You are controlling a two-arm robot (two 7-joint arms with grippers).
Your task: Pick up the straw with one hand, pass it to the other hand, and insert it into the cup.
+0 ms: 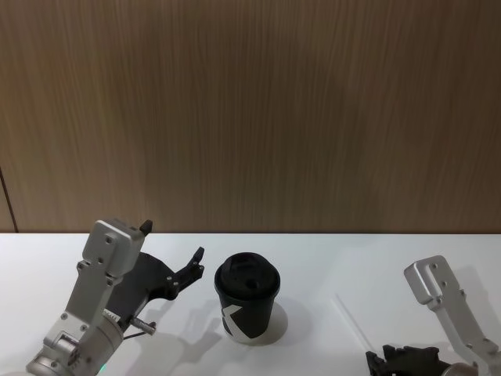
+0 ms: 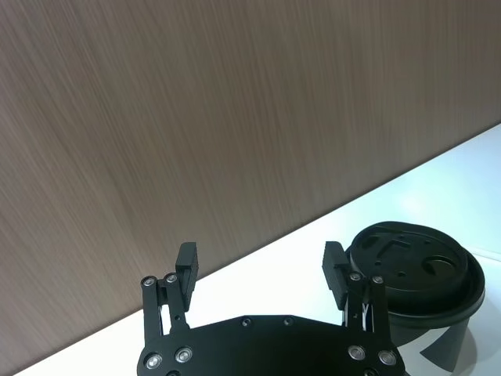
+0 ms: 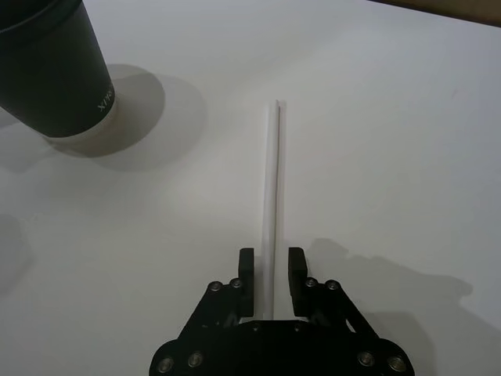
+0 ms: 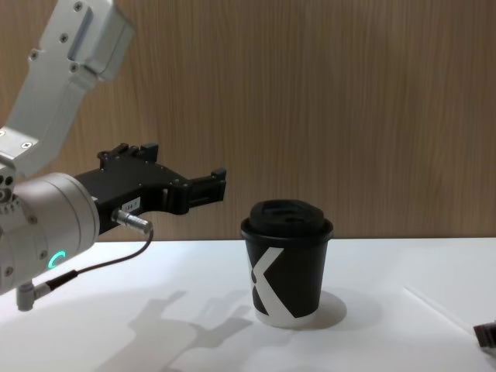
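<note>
Wood-grain panelling [image 1: 250, 117] is seen behind a white worktop [image 1: 329, 258], where the two arms are pictured at either side of a black paper cup [image 1: 246, 301].

The right gripper [image 3: 271, 270] is held low over the worktop with its fingers [image 3: 246, 270] narrowly parted. A thin white straw [image 3: 272, 180] lies flat on the worktop, and its near end is straddled by them. A slim gap is visible on each side of the straw, so nothing is clamped. From between the fingers the straw runs straight ahead of the gripper. The cup stands ahead of this gripper and off to its left, well apart from the straw.

The left gripper [image 2: 261, 270] is carried on a silver wrist marked by a green ring [image 4: 54, 260], with a dark cable [image 4: 101, 263] hanging below. It is held above the worktop at about the height of the cup's lid. Its fingers are spread wide and nothing is held between them. The cup is placed just beside the tip of its right-hand finger, near but not touching.

The cup is shown upright with its domed black lid [image 2: 411, 270] fitted, and a white K-like mark [image 4: 266, 283] is turned toward the robot.
</note>
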